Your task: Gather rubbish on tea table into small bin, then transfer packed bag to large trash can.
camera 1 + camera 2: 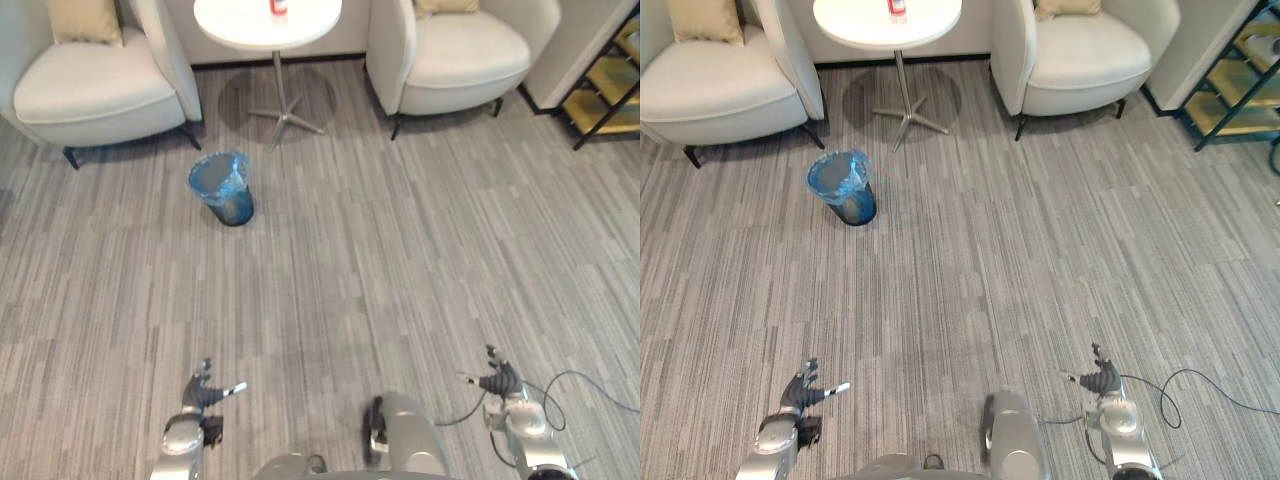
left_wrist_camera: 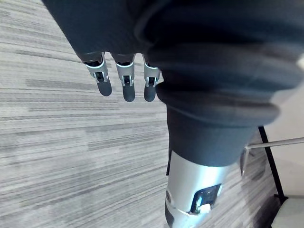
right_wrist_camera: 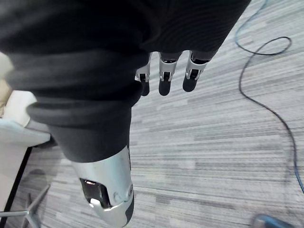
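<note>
Left eye view: the small bin [image 1: 221,190], lined with a blue bag [image 1: 216,170], is seen on the carpet [image 1: 400,250] just in front of the round table [image 1: 240,28], where a red item [image 1: 278,7] is sat. Both are well apart from the left hand [image 1: 203,393] and right hand [image 1: 499,381]. Left wrist view: fingers [image 2: 126,78] are kept straight, nothing held. Right wrist view: fingers [image 3: 165,76] straight too, empty.

Small blue-bagged bin [image 1: 222,188] stands upright on carpet [image 1: 400,260] near white tea table [image 1: 235,22] bearing a red item [image 1: 278,7].
</note>
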Robot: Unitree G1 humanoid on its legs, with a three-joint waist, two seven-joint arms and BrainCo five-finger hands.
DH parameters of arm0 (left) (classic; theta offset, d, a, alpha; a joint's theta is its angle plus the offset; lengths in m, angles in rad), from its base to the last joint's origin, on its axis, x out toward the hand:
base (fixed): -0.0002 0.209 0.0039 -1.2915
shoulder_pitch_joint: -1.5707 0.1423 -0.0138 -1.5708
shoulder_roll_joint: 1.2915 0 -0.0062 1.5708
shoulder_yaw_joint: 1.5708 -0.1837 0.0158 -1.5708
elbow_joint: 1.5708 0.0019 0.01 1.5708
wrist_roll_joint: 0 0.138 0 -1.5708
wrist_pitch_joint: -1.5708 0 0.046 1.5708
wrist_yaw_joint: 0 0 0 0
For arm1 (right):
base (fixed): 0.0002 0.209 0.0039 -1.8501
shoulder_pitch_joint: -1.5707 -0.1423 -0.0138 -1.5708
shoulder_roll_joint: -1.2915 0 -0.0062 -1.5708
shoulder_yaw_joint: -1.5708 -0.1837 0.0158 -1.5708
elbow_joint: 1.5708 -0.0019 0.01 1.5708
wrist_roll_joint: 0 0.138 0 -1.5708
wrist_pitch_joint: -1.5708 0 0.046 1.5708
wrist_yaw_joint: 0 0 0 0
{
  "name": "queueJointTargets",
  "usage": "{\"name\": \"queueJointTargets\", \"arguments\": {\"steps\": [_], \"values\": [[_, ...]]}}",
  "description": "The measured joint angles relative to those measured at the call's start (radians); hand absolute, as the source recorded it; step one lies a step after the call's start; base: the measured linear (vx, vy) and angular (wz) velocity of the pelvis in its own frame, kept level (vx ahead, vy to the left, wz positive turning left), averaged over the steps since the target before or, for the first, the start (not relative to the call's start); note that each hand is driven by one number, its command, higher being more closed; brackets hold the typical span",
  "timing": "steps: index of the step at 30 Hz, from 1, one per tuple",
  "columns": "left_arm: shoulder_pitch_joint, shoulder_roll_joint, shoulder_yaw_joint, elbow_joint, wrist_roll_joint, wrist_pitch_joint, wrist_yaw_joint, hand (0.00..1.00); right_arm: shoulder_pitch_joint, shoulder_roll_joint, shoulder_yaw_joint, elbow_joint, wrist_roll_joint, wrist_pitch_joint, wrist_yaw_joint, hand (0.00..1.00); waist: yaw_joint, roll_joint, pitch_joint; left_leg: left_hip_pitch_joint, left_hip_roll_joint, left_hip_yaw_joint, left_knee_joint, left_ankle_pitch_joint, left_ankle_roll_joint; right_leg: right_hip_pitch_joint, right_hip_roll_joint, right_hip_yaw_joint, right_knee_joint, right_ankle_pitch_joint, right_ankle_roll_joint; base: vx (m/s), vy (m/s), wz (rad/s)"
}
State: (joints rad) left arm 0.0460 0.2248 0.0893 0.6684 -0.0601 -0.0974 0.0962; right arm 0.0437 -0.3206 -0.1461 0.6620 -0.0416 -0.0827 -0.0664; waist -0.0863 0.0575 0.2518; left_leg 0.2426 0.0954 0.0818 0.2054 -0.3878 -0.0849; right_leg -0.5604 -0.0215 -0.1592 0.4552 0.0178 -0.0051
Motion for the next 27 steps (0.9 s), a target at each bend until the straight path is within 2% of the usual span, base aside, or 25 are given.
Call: {"name": "queueJointTargets", "arguments": {"steps": [1,2,3,4,6,7,8,9,10,11,12,13,14,15,16,17,18,19,20,21,22,23,24,25,27], "values": [[-0.008,-0.013,-0.001,0.008,0.0,0.001,0.001,0.0,-0.006,-0.005,-0.001,0.002,0.0,0.004,0.0,0.0,-0.002,0.021,0.004,-0.006,0.031,-0.003,0.044,-0.001,-0.007,0.0,0.009,-0.032,0.051,-0.035,-0.013,0.74,-0.246,0.45],[-0.017,-0.015,-0.001,0.009,0.0,0.0,-0.002,0.0,-0.015,0.005,0.0,-0.003,0.0,0.003,0.0,0.0,-0.014,0.02,0.005,-0.058,0.052,-0.008,0.159,0.037,-0.04,0.009,0.006,-0.048,0.095,-0.102,-0.029,0.57,-0.197,0.33],[-0.032,-0.029,-0.001,0.009,0.0,0.001,-0.002,0.0,-0.012,0.01,0.003,-0.004,0.003,0.003,0.003,0.0,-0.013,0.012,0.015,-0.132,0.068,0.0,0.372,0.162,0.013,0.07,0.012,-0.061,0.101,-0.157,-0.044,0.88,-0.336,0.46],[-0.025,-0.047,0.001,0.008,0.0,0.0,-0.004,0.0,-0.008,0.014,0.008,-0.007,0.009,0.001,0.002,0.0,-0.005,0.011,0.029,-0.213,0.115,0.005,0.613,0.303,0.08,0.185,0.028,-0.067,0.055,-0.19,-0.056,0.73,-0.292,0.34],[-0.014,-0.056,0.0,0.008,0.0,0.001,-0.006,0.0,-0.007,0.035,0.012,-0.012,0.036,-0.009,-0.002,0.0,0.011,0.0,0.042,-0.306,0.192,0.058,0.869,0.258,0.114,0.335,0.055,-0.062,-0.009,-0.197,-0.069,0.61,-0.239,0.11],[-0.009,-0.06,-0.001,0.004,-0.001,0.001,-0.006,0.0,-0.005,0.047,0.023,-0.022,0.05,-0.022,-0.008,0.0,0.033,-0.025,0.052,-0.366,0.213,0.11,0.957,0.223,0.119,0.44,0.053,-0.048,-0.055,-0.205,-0.081,0.6,-0.206,-0.12],[-0.002,-0.064,-0.01,-0.004,-0.001,0.001,-0.007,0.0,-0.006,0.051,0.027,-0.033,0.064,-0.029,-0.009,0.0,0.05,-0.039,0.05,-0.434,0.211,0.151,0.95,0.197,0.112,0.521,0.047,-0.031,-0.114,-0.206,-0.082,0.71,-0.207,-0.15],[0.005,-0.067,-0.01,-0.016,-0.001,0.001,-0.008,0.0,-0.007,0.051,0.026,-0.044,0.072,-0.029,-0.01,0.0,0.058,-0.04,0.049,-0.477,0.207,0.168,0.924,0.186,0.105,0.559,0.046,-0.029,-0.148,-0.208,-0.082,0.7,-0.147,-0.09],[0.015,-0.071,-0.01,-0.033,-0.001,-0.001,-0.008,0.0,-0.013,0.051,0.024,-0.06,0.076,-0.031,-0.013,0.0,0.068,-0.04,0.05,-0.565,0.179,0.185,0.842,0.174,0.092,0.625,0.043,-0.027,-0.218,-0.224,-0.074,0.59,-0.082,-0.03],[0.014,-0.075,-0.01,-0.032,0.0,-0.001,-0.008,0.0,-0.02,0.048,0.024,-0.055,0.079,-0.03,-0.016,0.0,0.076,-0.037,0.053,-0.616,0.145,0.194,0.736,0.171,0.087,0.667,0.037,-0.023,-0.257,-0.242,-0.061,0.58,-0.026,-0.03],[0.016,-0.082,-0.016,-0.032,0.001,0.001,-0.009,0.0,-0.024,0.042,0.024,-0.039,0.079,-0.029,-0.017,0.0,0.083,-0.036,0.055,-0.651,0.088,0.194,0.548,0.177,0.079,0.716,0.032,-0.02,-0.294,-0.256,-0.047,0.47,0.006,-0.09],[0.02,-0.086,-0.018,-0.031,0.001,0.001,-0.01,0.0,-0.028,0.04,0.017,-0.033,0.079,-0.028,-0.017,0.0,0.088,-0.033,0.056,-0.66,0.058,0.195,0.45,0.186,0.07,0.741,0.03,-0.015,-0.307,-0.265,-0.042,0.74,0.067,-0.22],[0.028,-0.093,-0.018,-0.031,0.001,0.003,-0.009,0.0,-0.026,0.04,-0.003,-0.015,0.078,-0.026,-0.018,0.0,0.103,-0.025,0.053,-0.664,0.009,0.198,0.266,0.232,0.061,0.785,0.027,0.003,-0.32,-0.292,-0.031,0.77,0.131,-0.41],[0.045,-0.094,-0.018,-0.031,0.001,0.003,-0.009,0.0,-0.022,0.032,-0.005,-0.005,0.078,-0.022,-0.02,0.0,0.108,-0.004,0.04,-0.665,-0.014,0.201,0.134,0.294,0.092,0.822,0.039,0.029,-0.328,-0.324,-0.015,0.79,0.175,-0.56],[0.057,-0.092,-0.017,-0.031,0.001,0.003,-0.008,0.0,-0.016,0.027,-0.005,-0.005,0.076,-0.022,-0.019,0.0,0.112,0.011,0.026,-0.674,-0.013,0.199,0.127,0.329,0.141,0.838,0.048,0.043,-0.32,-0.351,-0.005,0.69,0.197,-0.75],[0.061,-0.073,-0.008,-0.023,0.001,0.007,-0.007,0.0,-0.016,0.043,-0.003,0.004,0.069,-0.018,-0.019,0.0,0.128,-0.03,0.006,-0.695,-0.038,0.21,0.224,0.357,0.216,0.846,0.009,0.081,-0.276,-0.413,0.02,0.74,0.188,-0.37],[0.049,-0.074,-0.008,-0.008,0.001,0.007,-0.008,0.0,-0.011,0.045,-0.008,0.017,0.067,-0.017,-0.018,0.0,0.119,-0.066,-0.017,-0.695,-0.071,0.218,0.253,0.303,0.233,0.806,-0.039,0.079,-0.163,-0.422,0.042,0.74,0.172,-0.11],[0.043,-0.079,-0.01,-0.008,0.001,0.007,-0.009,0.0,-0.012,0.045,-0.017,0.034,0.067,-0.015,-0.018,0.0,0.112,-0.073,-0.021,-0.682,-0.086,0.215,0.257,0.277,0.233,0.768,-0.055,0.081,-0.059,-0.407,0.069,0.75,0.173,0.55],[0.029,-0.08,-0.012,-0.002,0.001,0.007,-0.008,0.0,-0.01,0.048,-0.021,0.06,0.065,-0.009,-0.018,0.0,0.087,-0.08,-0.022,-0.619,-0.125,0.183,0.251,0.227,0.229,0.662,-0.081,0.1,0.255,-0.295,0.196,0.72,0.164,0.48],[0.018,-0.077,-0.015,0.007,0.001,0.007,-0.008,0.0,-0.008,0.05,-0.019,0.063,0.064,-0.005,-0.016,0.0,0.082,-0.083,-0.021,-0.581,-0.138,0.173,0.243,0.211,0.228,0.617,-0.088,0.11,0.386,-0.285,0.209,0.71,0.144,0.56],[0.012,-0.072,-0.021,0.012,0.001,0.012,-0.006,0.0,-0.001,0.056,-0.015,0.065,0.056,0.0,-0.016,0.0,0.074,-0.083,-0.021,-0.514,-0.151,0.156,0.225,0.191,0.23,0.56,-0.097,0.104,0.535,-0.297,0.185,0.68,0.09,0.36],[0.012,-0.072,-0.025,0.011,0.001,0.012,-0.004,0.0,0.011,0.066,0.002,0.054,0.043,0.0,-0.016,0.0,0.069,-0.075,-0.019,-0.408,-0.157,0.133,0.177,0.173,0.227,0.495,-0.102,0.081,0.634,-0.326,0.126,0.65,0.052,0.44],[0.001,-0.071,-0.043,0.011,0.001,0.012,-0.003,0.0,0.029,0.077,0.01,0.024,0.036,-0.004,-0.014,0.0,0.06,-0.062,-0.02,-0.32,-0.156,0.097,0.125,0.171,0.228,0.43,-0.099,0.045,0.634,-0.348,0.078,0.75,0.032,0.43],[-0.006,-0.07,-0.049,0.009,0.0,0.011,-0.003,0.0,0.038,0.082,0.012,0.009,0.034,-0.01,-0.014,0.0,0.056,-0.054,-0.023,-0.282,-0.154,0.076,0.094,0.171,0.228,0.391,-0.095,0.025,0.607,-0.358,0.061,0.71,-0.02,0.73],[-0.036,-0.069,-0.059,0.014,0.0,0.005,-0.005,0.0,0.037,0.084,0.03,-0.011,0.032,-0.018,-0.008,0.0,0.035,-0.044,-0.022,-0.199,-0.139,0.02,0.044,0.165,0.216,0.284,-0.064,0.033,0.408,-0.369,0.054,0.56,-0.078,0.97]]}}
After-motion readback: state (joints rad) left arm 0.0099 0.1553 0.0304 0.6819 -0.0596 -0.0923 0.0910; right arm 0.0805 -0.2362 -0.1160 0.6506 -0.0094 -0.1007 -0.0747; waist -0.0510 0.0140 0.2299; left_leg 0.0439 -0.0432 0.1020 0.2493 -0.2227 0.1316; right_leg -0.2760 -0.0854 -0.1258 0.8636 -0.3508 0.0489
